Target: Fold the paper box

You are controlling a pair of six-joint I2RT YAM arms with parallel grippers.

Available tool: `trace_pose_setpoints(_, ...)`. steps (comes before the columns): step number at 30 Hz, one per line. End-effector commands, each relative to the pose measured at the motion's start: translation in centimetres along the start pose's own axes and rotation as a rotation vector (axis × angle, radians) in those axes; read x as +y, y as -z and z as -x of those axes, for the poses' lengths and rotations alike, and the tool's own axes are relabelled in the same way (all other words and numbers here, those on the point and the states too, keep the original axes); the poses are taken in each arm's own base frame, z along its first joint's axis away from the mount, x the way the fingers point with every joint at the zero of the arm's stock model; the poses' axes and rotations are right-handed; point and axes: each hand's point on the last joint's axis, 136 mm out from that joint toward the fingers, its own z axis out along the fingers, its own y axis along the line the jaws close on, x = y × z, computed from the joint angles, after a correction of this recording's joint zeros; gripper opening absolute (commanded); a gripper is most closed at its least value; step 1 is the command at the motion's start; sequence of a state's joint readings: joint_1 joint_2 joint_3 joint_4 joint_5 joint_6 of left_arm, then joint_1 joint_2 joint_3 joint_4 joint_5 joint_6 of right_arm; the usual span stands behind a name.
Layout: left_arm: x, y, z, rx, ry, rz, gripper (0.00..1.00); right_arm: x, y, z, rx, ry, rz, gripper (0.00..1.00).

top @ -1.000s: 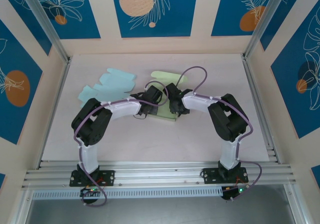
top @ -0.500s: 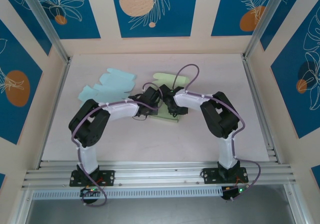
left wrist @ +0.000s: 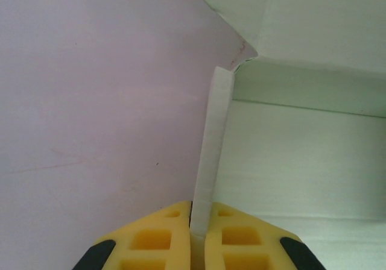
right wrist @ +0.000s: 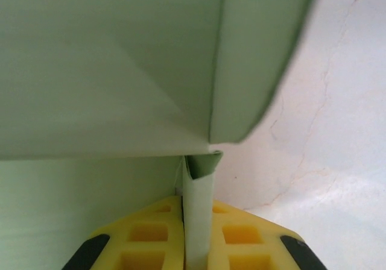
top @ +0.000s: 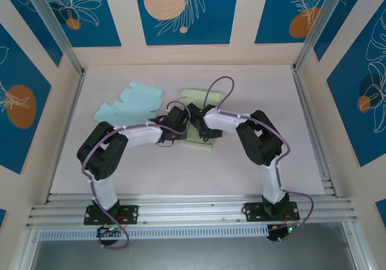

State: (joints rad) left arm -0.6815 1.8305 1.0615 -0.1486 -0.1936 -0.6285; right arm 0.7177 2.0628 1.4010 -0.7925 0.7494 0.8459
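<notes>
**A:** Where is the pale green paper box (top: 197, 95) sitting?

**B:** Mid-bench (top: 265, 101), between the two arms. The left end effector (left wrist: 199, 217) is clamped on a thin upright wall of it. The right end effector (right wrist: 197, 213) pinches a doubled-over flap close by.

**A:** So what makes this fold go well?

**B:** I'd say firm pinches and raising both sides together along the creases. Don't pull them apart, or the thin paper may tear or slip from the pads.
</notes>
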Motion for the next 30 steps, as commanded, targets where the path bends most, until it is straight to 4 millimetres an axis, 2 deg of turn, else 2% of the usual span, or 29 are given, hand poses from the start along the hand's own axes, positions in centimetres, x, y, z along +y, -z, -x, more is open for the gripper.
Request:
trace_pose_setpoints(1, 6.5, 1.1, 1.8, -0.096, 0.067, 0.243, 0.00, -9.1, -2.0, -7.4, 0.235, 0.228, -0.390, 0.02)
trace_pose_setpoints(3, 6.5, 1.0, 1.7, -0.096, 0.071, 0.238, 0.00, -8.3, -2.0, -7.2, 0.221, 0.244, -0.373, 0.03)
trace_pose_setpoints(6, 6.2, 0.8, 1.5, -0.091, 0.081, 0.217, 0.00, -5.9, -1.2, -6.4, 0.186, 0.270, -0.307, 0.17)
trace_pose_setpoints(9, 6.1, 0.9, 1.5, -0.101, 0.091, 0.207, 0.00, -3.5, 0.4, -5.0, 0.137, 0.275, -0.219, 0.33)
trace_pose_setpoints(15, 5.4, 0.9, 1.5, -0.116, 0.089, 0.195, 0.00, -0.4, 4.2, -2.6, 0.055, 0.233, -0.020, 0.48)
trace_pose_setpoints(20, 5.3, 0.8, 1.6, -0.121, 0.090, 0.203, 0.00, 1.2, 5.7, -2.3, 0.039, 0.207, 0.097, 0.48)
trace_pose_setpoints(23, 5.3, 0.8, 1.7, -0.124, 0.091, 0.204, 0.00, 1.8, 6.1, -3.0, 0.045, 0.218, 0.116, 0.49)
trace_pose_setpoints(30, 5.4, 0.8, 1.6, -0.121, 0.090, 0.214, 0.00, 1.9, 4.8, -5.6, 0.103, 0.222, 0.116, 0.52)
